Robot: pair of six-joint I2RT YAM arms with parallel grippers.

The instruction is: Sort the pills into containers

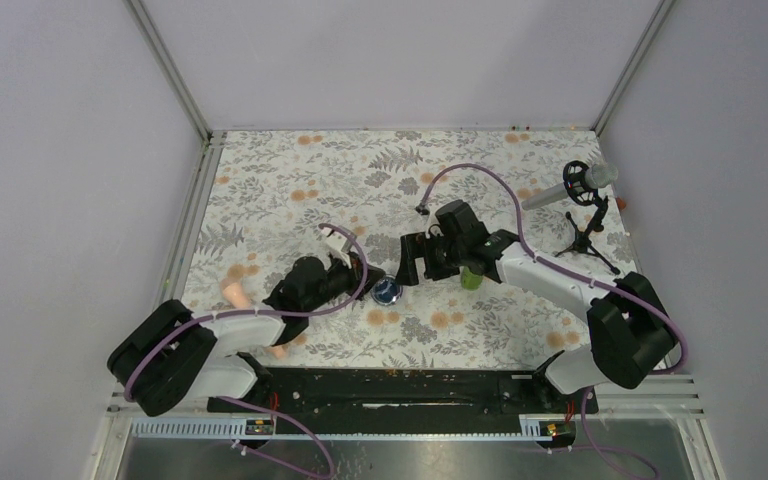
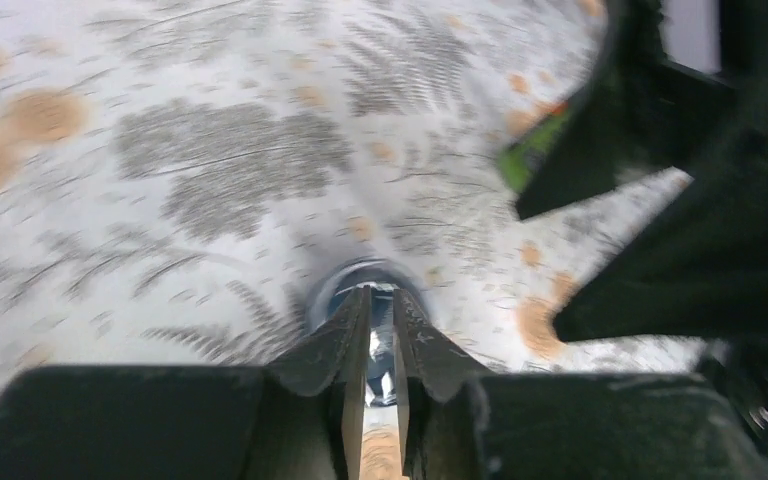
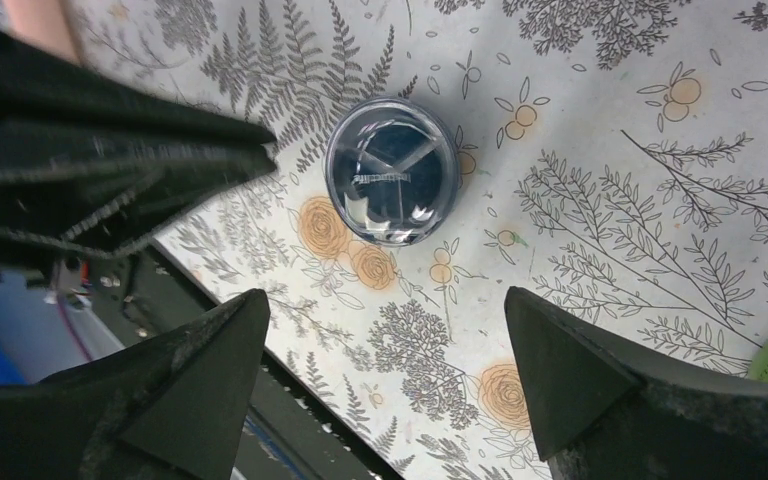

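Dark-blue, the jar [image 3: 392,171] sits just under my left gripper [image 2: 380,300], jaws pressed together, my right gripper [image 3: 385,300] spread near the green bottle [image 1: 471,279]; I judge a pill drop-off, needing release squarely inside the rim.

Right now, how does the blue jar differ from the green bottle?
The blue jar is shallow, wide and dark with a shiny rim; the green bottle is bright, narrower and upright. The jar sits in the open, the shut left hand pointing at it; the bottle is partly hidden beside the right arm in the top view. Both stand on the flowered tablecloth.
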